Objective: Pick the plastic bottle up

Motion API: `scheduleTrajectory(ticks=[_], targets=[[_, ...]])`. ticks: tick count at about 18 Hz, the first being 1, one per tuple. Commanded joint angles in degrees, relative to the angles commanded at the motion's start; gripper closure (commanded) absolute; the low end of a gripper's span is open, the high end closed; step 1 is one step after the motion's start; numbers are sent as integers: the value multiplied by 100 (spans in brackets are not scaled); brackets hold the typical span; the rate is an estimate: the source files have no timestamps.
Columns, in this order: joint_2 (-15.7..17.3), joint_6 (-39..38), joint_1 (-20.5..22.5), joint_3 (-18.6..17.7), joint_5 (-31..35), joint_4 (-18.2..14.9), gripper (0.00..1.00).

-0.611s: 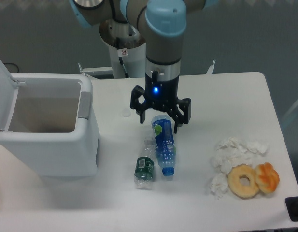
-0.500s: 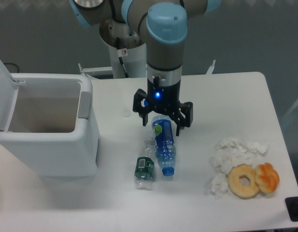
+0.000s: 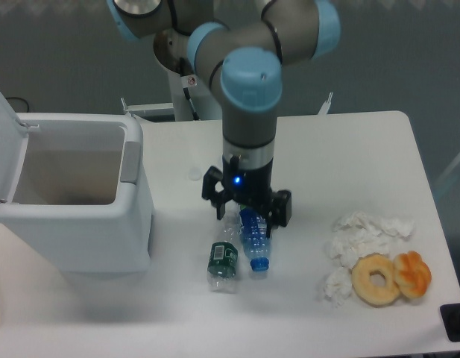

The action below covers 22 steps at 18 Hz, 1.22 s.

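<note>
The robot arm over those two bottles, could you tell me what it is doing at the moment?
The arm's gripper hangs open well above two bottles lying side by side on the white table: the small plastic bottle with the dark green label and the longer blue-capped bottle. Its jaws are still high above both, and nothing is gripped or lifted yet. An open white bin stands to the left; crumpled tissue and doughnuts lie on the right.

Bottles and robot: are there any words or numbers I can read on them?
None can be read.
Plastic bottle: green label band, print too blurred.
Blue-capped bottle: blue label, too blurred.
Robot base sticker: small red-and-white sign, too small to read.
Gripper: only a blue light, no text.
</note>
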Motion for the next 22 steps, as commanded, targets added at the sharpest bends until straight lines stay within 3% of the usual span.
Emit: scheduleTrajectory(ticks=[3, 7, 13, 22], targets=[[-343, -44, -123, 44, 9, 300, 0], [-651, -79, -159, 88, -17, 301, 0], [-1064, -843, -220, 281, -26, 301, 0], [-1100, -1432, -273, 158, 140, 257, 0]])
